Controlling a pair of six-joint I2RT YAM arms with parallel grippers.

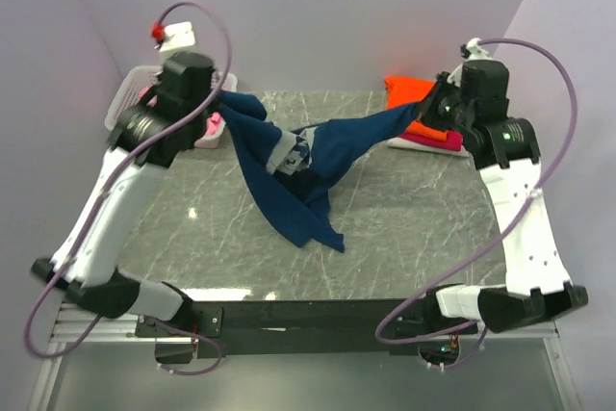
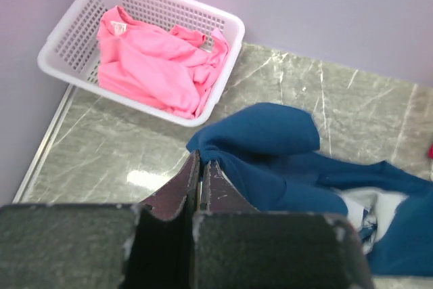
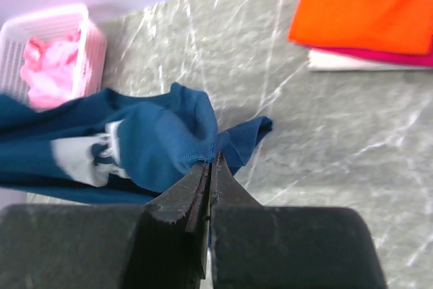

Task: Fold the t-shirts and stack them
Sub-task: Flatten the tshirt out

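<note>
The navy t-shirt with a white-and-pale-blue print hangs stretched between both grippers above the table, its lower part drooping to the marble. My left gripper is shut on one edge of it at the back left. My right gripper is shut on another edge at the back right. A pink t-shirt lies crumpled in the basket. A folded stack, orange t-shirt over magenta over white, sits at the back right.
The white lattice basket stands at the table's back left corner by the wall. The folded stack lies just under my right gripper. The grey marble table has walls on the left, back and right.
</note>
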